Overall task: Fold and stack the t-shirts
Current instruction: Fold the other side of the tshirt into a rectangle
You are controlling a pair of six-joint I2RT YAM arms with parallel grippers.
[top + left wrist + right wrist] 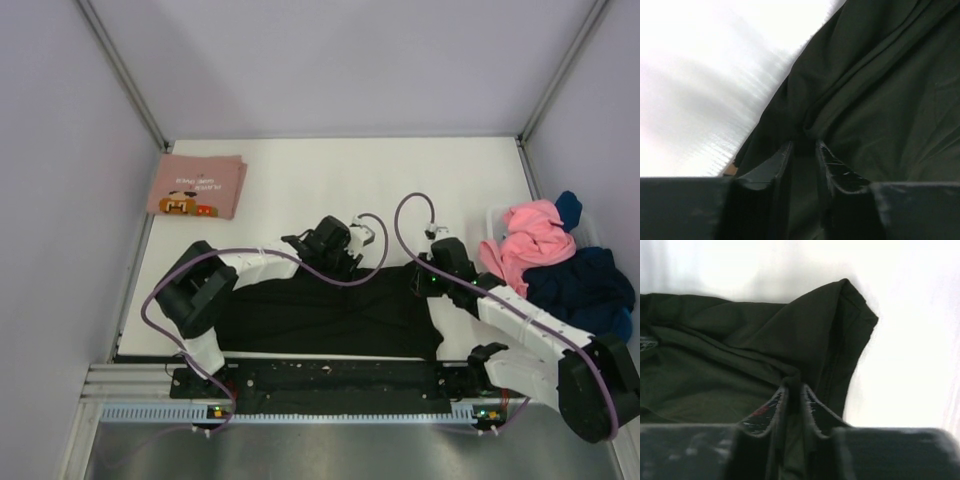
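A black soft cloth t-shirt (320, 315) lies spread flat along the near edge of the white table (300, 165), just beyond the arm bases. Both arms reach over it to its far edge.

The left gripper (804, 144) is at the middle of that far edge. Its jaws are slightly open and opening at a raised ridge of the black cloth, and creases run away from the fingertips. The right gripper (792, 386) is at the shirt's far right corner, jaws slightly open and opening at a fold beside a hemmed sleeve end that juts onto bare table. A reddish and blue fleck by one finger may be the shirt's print, but the wrist view is too dark to be sure.

At the far left corner of the table a folded pink t-shirt with a cartoon print (197, 187) lies flat, well apart from the black one. On the right, a white plastic bin (496, 214) holds a loose heap: a crumpled pink shirt (530, 240) on top, a navy one (580, 285) near it and a blue one (570, 208) at the far side.
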